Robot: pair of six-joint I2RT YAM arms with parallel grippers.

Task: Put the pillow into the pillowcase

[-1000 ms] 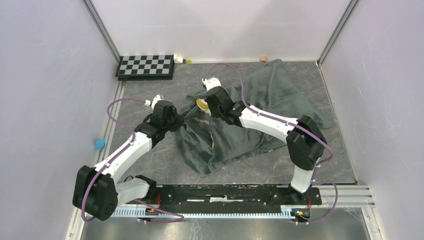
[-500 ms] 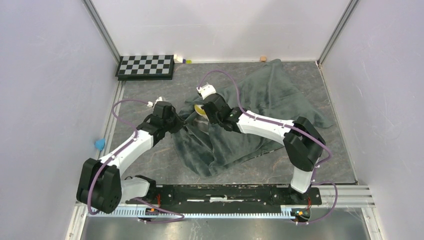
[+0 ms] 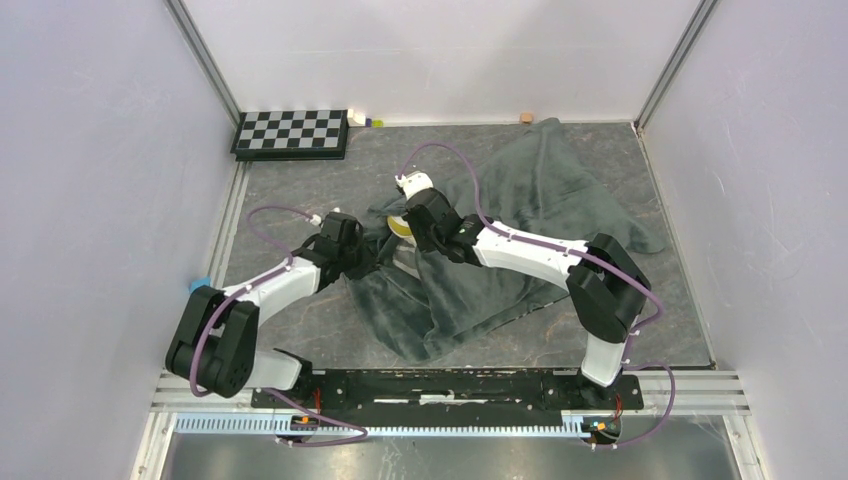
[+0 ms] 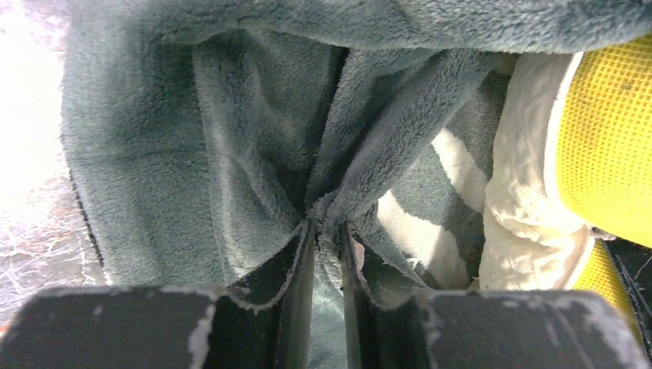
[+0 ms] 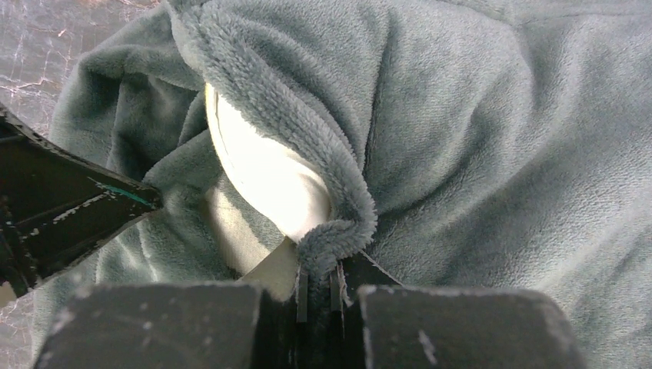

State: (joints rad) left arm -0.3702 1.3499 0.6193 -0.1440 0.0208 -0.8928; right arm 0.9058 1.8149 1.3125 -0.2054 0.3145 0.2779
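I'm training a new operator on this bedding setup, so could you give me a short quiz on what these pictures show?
1. True or false: the left gripper is shut on a fold of the pillowcase.
2. How much of the pillow shows from above? A) all of it B) a small bit at the opening C) none
3. What patterned board lies at the table's far left corner?
Key: 1 false; 2 B; 3 the checkerboard.
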